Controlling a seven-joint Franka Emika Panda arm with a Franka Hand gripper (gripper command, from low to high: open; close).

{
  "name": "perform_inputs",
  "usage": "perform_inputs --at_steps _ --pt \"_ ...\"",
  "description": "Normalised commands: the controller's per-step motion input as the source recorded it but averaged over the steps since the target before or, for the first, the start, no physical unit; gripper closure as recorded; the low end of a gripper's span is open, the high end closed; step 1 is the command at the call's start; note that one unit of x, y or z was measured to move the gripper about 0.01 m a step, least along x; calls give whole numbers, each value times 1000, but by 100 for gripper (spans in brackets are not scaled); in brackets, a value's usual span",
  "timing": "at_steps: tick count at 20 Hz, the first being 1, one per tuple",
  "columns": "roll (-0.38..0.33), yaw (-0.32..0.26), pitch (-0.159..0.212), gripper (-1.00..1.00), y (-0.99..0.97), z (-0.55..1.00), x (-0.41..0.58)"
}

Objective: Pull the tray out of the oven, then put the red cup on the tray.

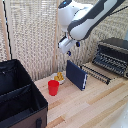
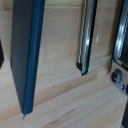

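Here is the Franka arm (image 1: 85, 17), reaching in from the upper part of the exterior view with its white wrist bent downward over the middle of the wooden table (image 1: 95, 107). The gripper (image 1: 65, 49) hangs in the air above the upright dark-blue flat box (image 1: 76, 75), well clear of everything on the table. Its fingers are wide open, and nothing appears to be held.

The toaster oven (image 1: 112, 54) sits at the exterior view's right, black and silver, with its door lowered toward the table. The door's handle and edge lie just in front of the oven, between it and the blue box.

The red cup (image 1: 53, 87) stands upright on the bare table, to the exterior view's left of the box and well apart from the oven door. Just behind it is the small white bowl of yellow pieces (image 1: 58, 77). The large black fabric case (image 1: 19, 97) fills the lower left corner, its lid open.

The wrist view shows the blue box's edge (image 2: 27, 52), the handle of the open oven door and the oven's knob (image 2: 117, 76).
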Motion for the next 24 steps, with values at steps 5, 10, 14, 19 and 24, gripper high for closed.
perform_inputs --at_steps 5,10,14,19,24 --pt "-280 85 -31 -100 -532 0 -27" --pt "-282 66 -32 -100 -578 0 -26" --pt "-278 86 -30 -100 -525 -11 0" --pt "-291 115 -28 -100 -397 -17 0" --pt "-282 143 -9 -100 -402 -63 0"
